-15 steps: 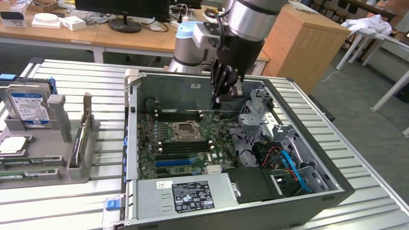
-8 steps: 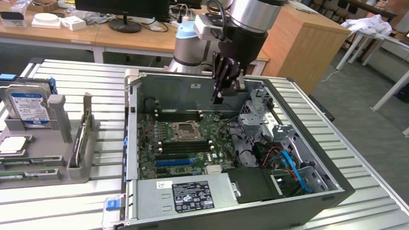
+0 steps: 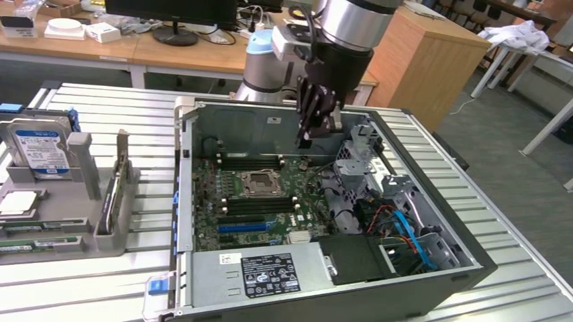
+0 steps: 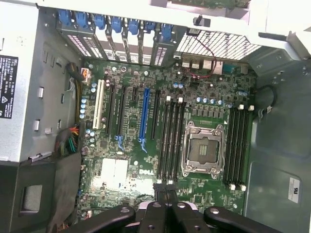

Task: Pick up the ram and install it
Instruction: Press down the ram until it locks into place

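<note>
The jaws are clenched close together with nothing between them. They hang from the arm (image 3: 353, 30) inside the open computer case (image 3: 186, 201), clear above the motherboard (image 4: 126, 145) and touching nothing on it.

Directly below lie the long memory slots (image 4: 170, 141), set in banks on both sides of the bare processor socket (image 4: 202, 148). Every slot looks empty, with white latches showing at the slot ends. In the wrist view the jaws line up with the latch end of the bank beside the blue expansion slot (image 4: 144, 114).

The case stands in the middle of the slatted bench (image 3: 107, 107), with its power supply (image 3: 268, 272) toward the near edge. A grey parts tray (image 3: 107, 231) sits at the bench edge on the exterior view's left and carries a hard drive (image 3: 40, 151).

By my reading the pick is still to be done; the stick is not yet seated. Seating it calls for the stick to be parallel to one slot and centred between its latches. The press must be straight and even, since a tilt could jam a corner.
</note>
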`<state>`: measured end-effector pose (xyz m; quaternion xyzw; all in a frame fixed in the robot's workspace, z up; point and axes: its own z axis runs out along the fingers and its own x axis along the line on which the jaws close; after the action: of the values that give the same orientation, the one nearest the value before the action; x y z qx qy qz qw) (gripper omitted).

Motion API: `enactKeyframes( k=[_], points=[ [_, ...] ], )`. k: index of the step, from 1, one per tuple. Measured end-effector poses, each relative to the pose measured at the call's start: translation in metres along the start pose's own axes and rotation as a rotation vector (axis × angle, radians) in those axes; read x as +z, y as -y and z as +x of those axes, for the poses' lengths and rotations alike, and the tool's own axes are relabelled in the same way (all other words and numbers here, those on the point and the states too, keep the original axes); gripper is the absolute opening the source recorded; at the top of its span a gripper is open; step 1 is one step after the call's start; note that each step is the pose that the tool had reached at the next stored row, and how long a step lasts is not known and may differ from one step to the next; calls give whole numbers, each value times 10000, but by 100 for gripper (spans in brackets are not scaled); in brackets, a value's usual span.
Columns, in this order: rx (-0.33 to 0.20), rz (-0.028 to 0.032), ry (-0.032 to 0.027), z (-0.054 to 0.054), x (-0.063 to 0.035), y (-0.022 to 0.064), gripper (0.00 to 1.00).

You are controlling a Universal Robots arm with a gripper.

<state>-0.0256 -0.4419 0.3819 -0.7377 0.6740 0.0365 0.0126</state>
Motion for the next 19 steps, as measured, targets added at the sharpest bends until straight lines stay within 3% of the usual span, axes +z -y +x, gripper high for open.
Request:
enactKeyframes(
  k=[19],
  points=[
    [2,1,11,65,342,7,10]
  ],
)
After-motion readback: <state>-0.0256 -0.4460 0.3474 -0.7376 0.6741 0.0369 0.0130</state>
